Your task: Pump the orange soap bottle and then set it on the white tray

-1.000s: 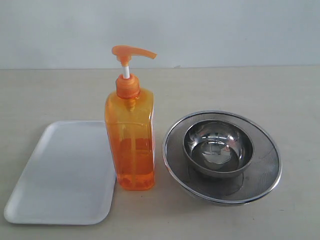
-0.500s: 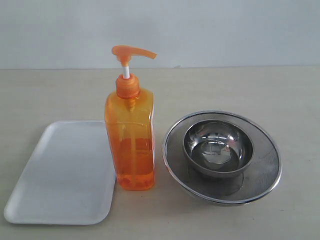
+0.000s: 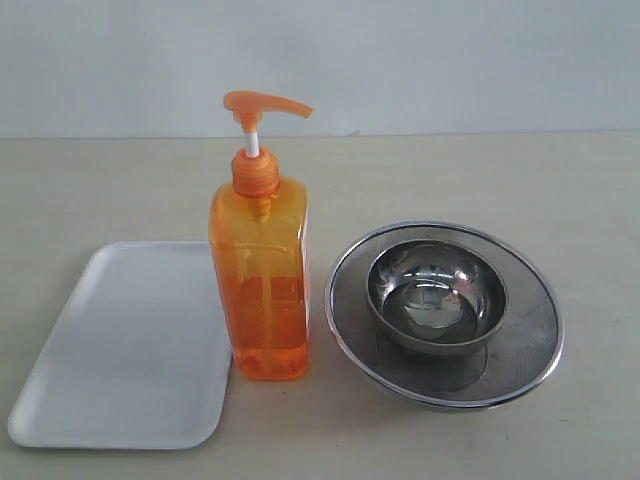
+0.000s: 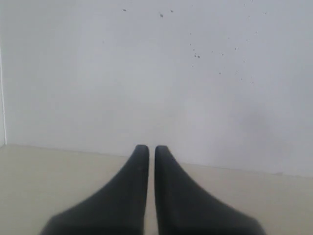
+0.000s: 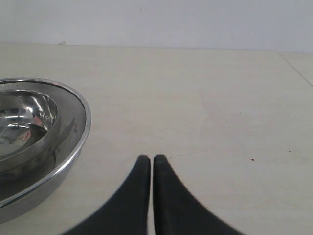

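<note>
Nearest you in the exterior view, the tray [image 3: 120, 350] lies flat at the front left of the table [image 3: 560, 180]. Nothing lies on it. Just past its right rim the bottle [image 3: 262, 290] stands upright on the table, not on the tray. You cannot tell whether its base touches the rim. Its pump head [image 3: 262, 103] is raised on the white stem, spout pointing right. To the bottle's right, across a narrow gap, sits the strainer [image 3: 530, 330] with the bowl [image 3: 437, 290] nested inside it. Beyond them bare table runs back to the wall [image 3: 450, 60].

You see the grippers only in the wrist views. The left gripper [image 4: 151, 149] has its dark jaws drawn together with only a sliver between them, holding nothing. Past it are a strip of table, then the wall.

The right gripper [image 5: 151, 159] is likewise closed on nothing, well above the table. The strainer's rim [image 5: 80, 127] and the bowl [image 5: 24, 117] are near it but apart, with open table and the wall farther on.
</note>
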